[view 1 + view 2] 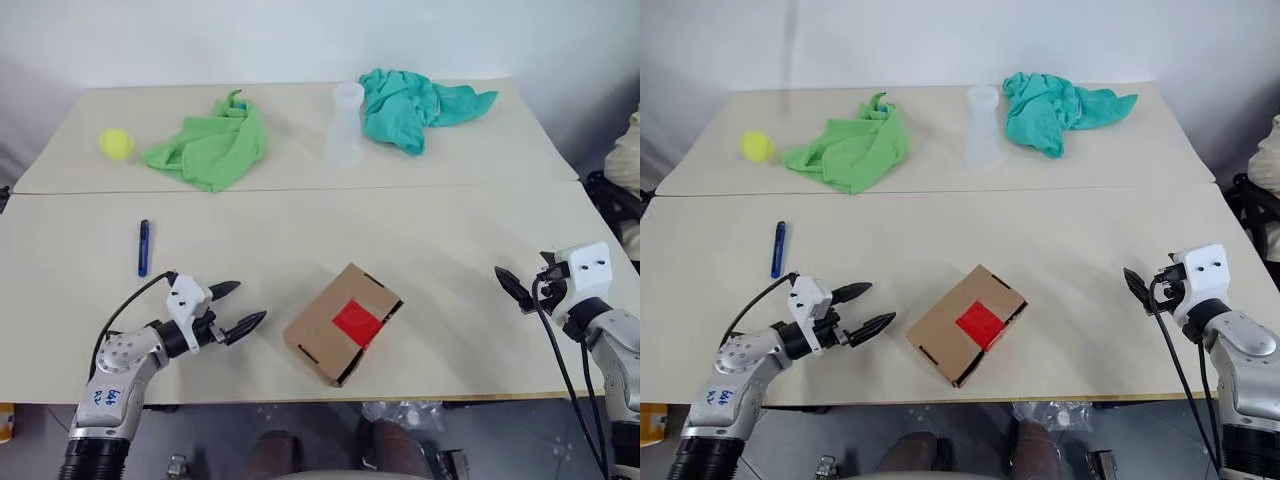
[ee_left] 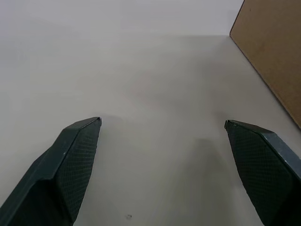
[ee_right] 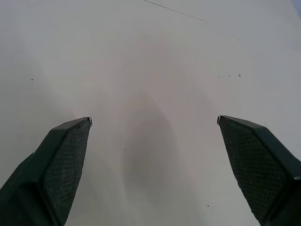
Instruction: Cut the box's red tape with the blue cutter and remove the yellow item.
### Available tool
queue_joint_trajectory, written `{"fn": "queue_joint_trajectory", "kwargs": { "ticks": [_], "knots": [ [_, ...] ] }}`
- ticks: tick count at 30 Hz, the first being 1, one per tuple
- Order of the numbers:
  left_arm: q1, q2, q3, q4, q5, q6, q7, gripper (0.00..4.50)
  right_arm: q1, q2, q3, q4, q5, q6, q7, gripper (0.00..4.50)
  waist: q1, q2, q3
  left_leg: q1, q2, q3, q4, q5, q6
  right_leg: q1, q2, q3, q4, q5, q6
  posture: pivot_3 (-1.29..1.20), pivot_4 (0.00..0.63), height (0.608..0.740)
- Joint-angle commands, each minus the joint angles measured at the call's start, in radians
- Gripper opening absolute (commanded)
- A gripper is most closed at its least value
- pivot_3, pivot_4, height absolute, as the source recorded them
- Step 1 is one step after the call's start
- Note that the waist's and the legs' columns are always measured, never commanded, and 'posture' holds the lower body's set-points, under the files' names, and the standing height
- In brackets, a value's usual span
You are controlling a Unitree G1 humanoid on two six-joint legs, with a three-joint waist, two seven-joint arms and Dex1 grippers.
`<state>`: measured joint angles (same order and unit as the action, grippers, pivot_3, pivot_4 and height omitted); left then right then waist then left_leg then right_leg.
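Note:
The brown cardboard box (image 1: 342, 322) lies closed near the table's front edge, with the square of red tape (image 1: 357, 321) across its top seam. The blue cutter (image 1: 144, 247) rests on the table to the left, farther back than my left gripper. My left gripper (image 1: 238, 308) hovers open and empty just left of the box; a side of the box (image 2: 275, 52) shows in the left wrist view. My right gripper (image 1: 514, 287) is open and empty over bare table at the right. The yellow item is in view.
At the back stand a clear plastic cup (image 1: 345, 125), a crumpled green cloth (image 1: 212, 146), a teal cloth (image 1: 415, 104) and a yellow-green tennis ball (image 1: 116, 144). A seam (image 1: 300, 189) joins the two tabletops.

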<state>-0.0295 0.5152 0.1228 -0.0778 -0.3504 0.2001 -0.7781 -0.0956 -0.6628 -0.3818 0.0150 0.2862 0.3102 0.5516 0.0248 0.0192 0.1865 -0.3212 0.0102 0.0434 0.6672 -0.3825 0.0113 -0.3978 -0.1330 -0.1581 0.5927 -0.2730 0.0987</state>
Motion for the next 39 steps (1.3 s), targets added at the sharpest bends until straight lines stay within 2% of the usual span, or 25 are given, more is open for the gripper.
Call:
{"fn": "queue_joint_trajectory", "kwargs": {
  "ticks": [1,7,12,13,14,16,20,25,27,33,36,39],
  "knots": [
    [0.009,-0.007,-0.022,-0.002,0.008,0.016,0.006,4.45,-0.005,-0.026,-0.025,-0.007,-0.012,-0.017,-0.011,4.5,0.0,0.0,0.0,0.0,0.0,0.0,0.0,0.0,0.0,0.0,0.0,0.0,0.0,0.0,0.0,0.0,0.15,0.74],
    [-0.039,0.007,-0.056,-0.002,0.042,0.153,0.077,4.45,0.004,-0.042,0.009,-0.05,-0.048,0.116,-0.054,4.5,0.003,0.0,0.0,0.0,0.0,-0.001,0.002,0.0,0.0,0.002,0.0,0.0,0.0,0.0,0.0,0.0,0.15,0.74],
    [-0.09,-0.007,-0.061,0.021,0.023,0.142,0.051,4.45,0.04,-0.045,0.043,-0.164,-0.066,0.175,-0.052,4.5,0.002,0.0,0.0,0.001,0.0,-0.001,0.003,0.0,0.0,0.002,0.0,0.001,-0.001,0.001,0.0,0.0,0.15,0.74],
    [-0.104,-0.006,-0.066,0.025,0.023,0.157,0.048,4.06,0.047,-0.042,0.04,-0.197,-0.035,0.215,-0.033,4.09,0.002,0.0,0.0,0.001,0.0,-0.001,0.004,0.0,0.0,0.002,0.0,0.001,-0.001,0.001,-0.001,0.0,0.15,0.74],
    [-0.122,-0.003,-0.078,0.034,0.028,0.178,0.046,3.92,0.058,-0.042,0.043,-0.243,-0.008,0.261,-0.02,3.93,0.003,0.0,0.0,0.001,0.0,-0.001,0.004,0.0,0.0,0.002,0.0,0.001,-0.001,0.001,-0.001,0.0,0.15,0.74],
    [-0.161,-0.012,-0.097,0.06,0.036,0.178,0.033,3.36,0.085,-0.044,0.055,-0.361,0.05,0.358,0.003,3.28,0.005,0.001,0.0,0.0,0.0,-0.003,0.006,0.0,0.0,0.002,0.0,0.001,-0.001,0.001,-0.001,0.0,0.15,0.74],
    [-0.214,-0.024,-0.126,0.093,0.028,0.187,-0.006,2.12,0.111,-0.046,0.089,-0.54,0.139,0.523,0.014,1.83,0.004,0.001,0.0,-0.004,0.0,-0.007,0.011,-0.001,0.001,0.002,0.0,0.0,0.0,0.001,-0.001,0.0,0.15,0.74],
    [-0.284,-0.022,-0.173,0.139,-0.014,0.283,-0.114,0.62,0.084,-0.032,0.187,-0.672,0.249,0.709,0.001,0.08,0.004,0.001,0.0,-0.008,0.0,-0.007,0.015,-0.003,0.003,0.002,0.001,0.0,0.0,0.004,0.002,0.0,0.15,0.74],
    [-0.313,-0.018,-0.192,0.16,-0.017,0.299,-0.15,0.03,0.065,-0.033,0.227,-0.692,0.265,0.749,-0.007,0.0,0.003,0.001,0.0,-0.009,0.0,-0.007,0.015,-0.003,0.004,0.002,0.001,0.0,-0.002,0.005,0.003,0.0,0.15,0.74],
    [-0.395,-0.032,-0.249,0.187,-0.012,0.358,-0.227,0.03,0.001,-0.027,0.305,-0.726,0.319,0.818,-0.003,0.0,0.005,0.0,0.0,-0.013,-0.005,-0.007,0.017,-0.005,0.008,0.0,-0.001,-0.002,-0.004,0.007,0.007,0.0,0.15,0.74],
    [-0.464,-0.051,-0.346,0.19,0.017,0.395,-0.279,0.03,-0.129,0.004,0.375,-0.641,0.299,0.78,0.004,0.0,0.003,0.0,0.0,-0.013,-0.007,-0.007,0.017,-0.004,0.01,0.0,-0.001,-0.003,-0.005,0.009,0.01,0.0,0.15,0.74],
    [-0.5,-0.069,-0.385,0.193,0.018,0.414,-0.307,0.03,-0.234,0.029,0.389,-0.557,0.276,0.766,-0.01,0.0,0.0,0.0,0.0,-0.014,-0.009,-0.005,0.018,-0.003,0.012,0.0,-0.002,-0.001,-0.006,0.01,0.013,0.0,0.15,0.74]
  ]
}}
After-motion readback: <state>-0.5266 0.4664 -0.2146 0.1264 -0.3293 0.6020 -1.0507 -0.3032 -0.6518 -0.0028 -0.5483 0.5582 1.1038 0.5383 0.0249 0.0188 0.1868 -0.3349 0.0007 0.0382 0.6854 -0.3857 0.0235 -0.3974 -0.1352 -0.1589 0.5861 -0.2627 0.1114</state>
